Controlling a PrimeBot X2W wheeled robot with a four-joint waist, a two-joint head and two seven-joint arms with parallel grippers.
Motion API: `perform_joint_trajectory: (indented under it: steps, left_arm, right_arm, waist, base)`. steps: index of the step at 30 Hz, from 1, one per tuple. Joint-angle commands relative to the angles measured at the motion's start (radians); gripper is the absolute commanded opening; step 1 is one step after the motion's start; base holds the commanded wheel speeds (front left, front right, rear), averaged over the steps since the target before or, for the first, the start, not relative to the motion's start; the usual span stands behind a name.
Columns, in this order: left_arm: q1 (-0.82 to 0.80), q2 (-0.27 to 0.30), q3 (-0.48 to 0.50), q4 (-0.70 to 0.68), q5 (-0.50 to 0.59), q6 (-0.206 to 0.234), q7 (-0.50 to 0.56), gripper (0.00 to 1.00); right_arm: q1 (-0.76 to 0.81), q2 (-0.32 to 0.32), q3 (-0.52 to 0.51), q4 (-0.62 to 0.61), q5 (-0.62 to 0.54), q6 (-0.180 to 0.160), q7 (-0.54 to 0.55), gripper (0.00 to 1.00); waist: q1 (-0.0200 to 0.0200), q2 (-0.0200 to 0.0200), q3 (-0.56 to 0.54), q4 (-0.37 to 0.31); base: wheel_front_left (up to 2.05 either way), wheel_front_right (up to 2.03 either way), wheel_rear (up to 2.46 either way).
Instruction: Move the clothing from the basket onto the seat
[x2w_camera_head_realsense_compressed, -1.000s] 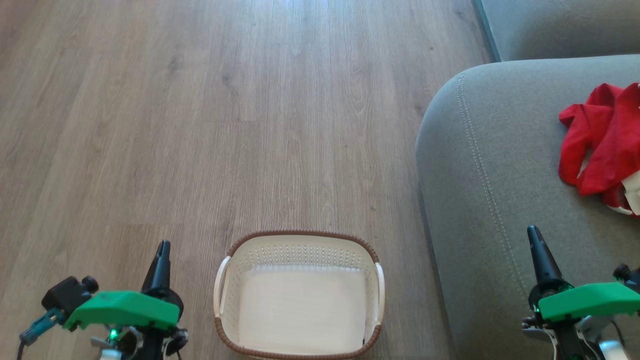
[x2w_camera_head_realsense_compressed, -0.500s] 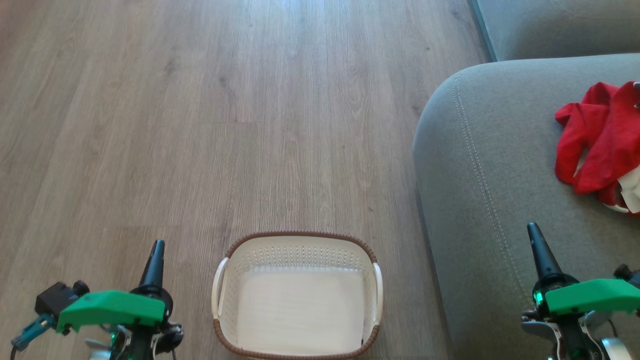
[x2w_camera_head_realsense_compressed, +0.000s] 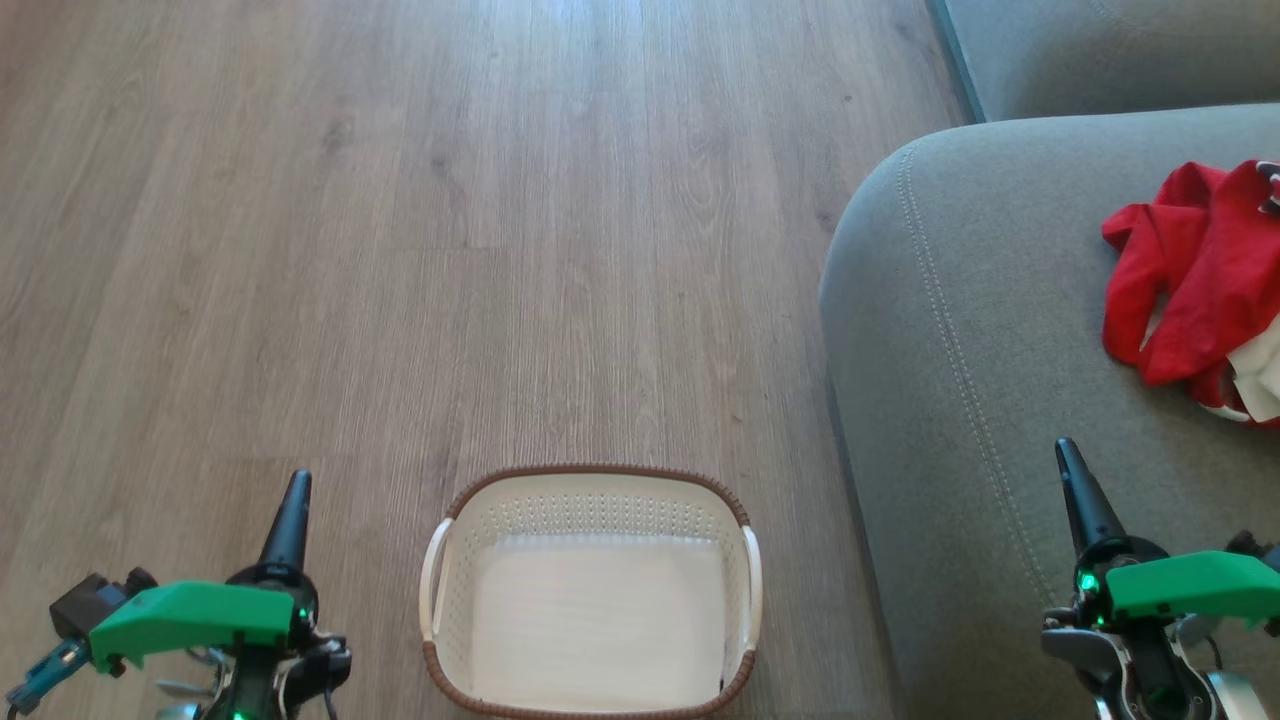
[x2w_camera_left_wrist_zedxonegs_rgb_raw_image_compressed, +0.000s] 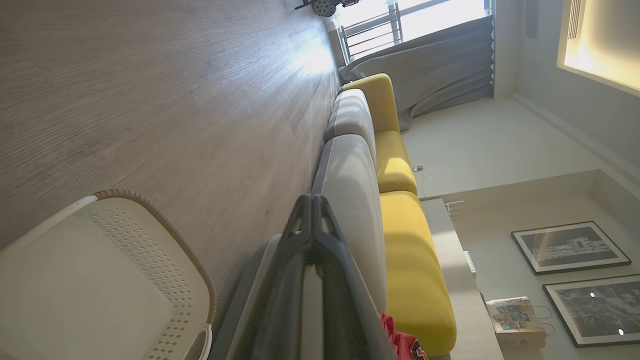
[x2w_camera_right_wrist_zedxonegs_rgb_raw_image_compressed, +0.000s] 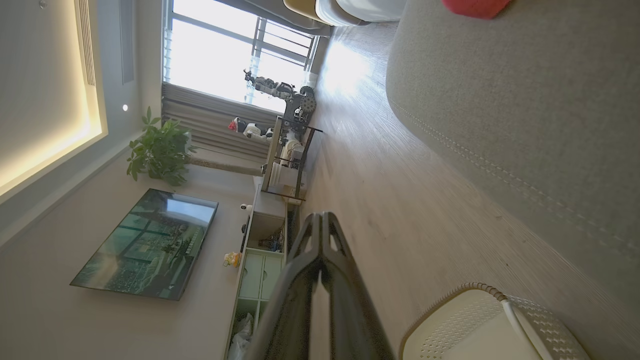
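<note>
Clenched, empty: left claw (x2w_camera_head_realsense_compressed: 296, 486), right claw (x2w_camera_head_realsense_compressed: 1067, 453); clothing (x2w_camera_head_realsense_compressed: 1185, 270), perhaps several pieces, runs off-frame.

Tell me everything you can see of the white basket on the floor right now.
The small rectangular white perforated plastic basket has rounded corners, a brown woven rim and a white handle on its left and right sides. It stands upright, open side up, on the wood-look plank floor. Nothing lies inside, and its smooth bottom is bare. It sits left of the grey-green upholstered seat cushion, with a strip of floor showing between them.
</note>
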Motion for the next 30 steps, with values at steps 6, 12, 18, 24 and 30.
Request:
perform_joint_trajectory:
  steps: [6,12,18,24,30]
  left_arm:
    - [-0.069,-0.008,0.061,-0.017,-0.071,-0.028,0.022,0.0]
    - [-0.075,-0.017,0.085,-0.009,-0.127,-0.045,0.04,0.0]
    - [-0.08,-0.027,0.11,-0.002,-0.183,-0.063,0.058,0.0]
    - [-0.086,-0.037,0.134,0.006,-0.238,-0.08,0.076,0.0]
    - [-0.088,-0.041,0.143,0.009,-0.257,-0.086,0.082,0.0]
  right_arm:
    - [-0.06,0.006,-0.003,-0.021,0.067,0.0,0.023,0.0]
    - [-0.069,0.015,-0.013,-0.014,0.119,0.0,0.041,0.0]
    - [-0.078,0.025,-0.024,-0.007,0.171,0.0,0.058,0.0]
    - [-0.087,0.034,-0.034,0.0,0.223,0.0,0.075,0.0]
    - [-0.09,0.038,-0.038,0.002,0.24,0.0,0.082,0.0]
  waist:
    - [0.0,0.0,-0.001,-0.004]
    - [0.0,0.0,-0.002,-0.008]
    - [0.0,0.0,-0.003,-0.012]
    - [0.0,0.0,-0.004,-0.016]
    - [0.0,0.0,-0.004,-0.017]
  base:
    - [0.0,0.0,0.0]
    - [0.0,0.0,0.0]
    - [0.0,0.0,0.0]
    - [0.0,0.0,0.0]
    - [0.0,0.0,0.0]
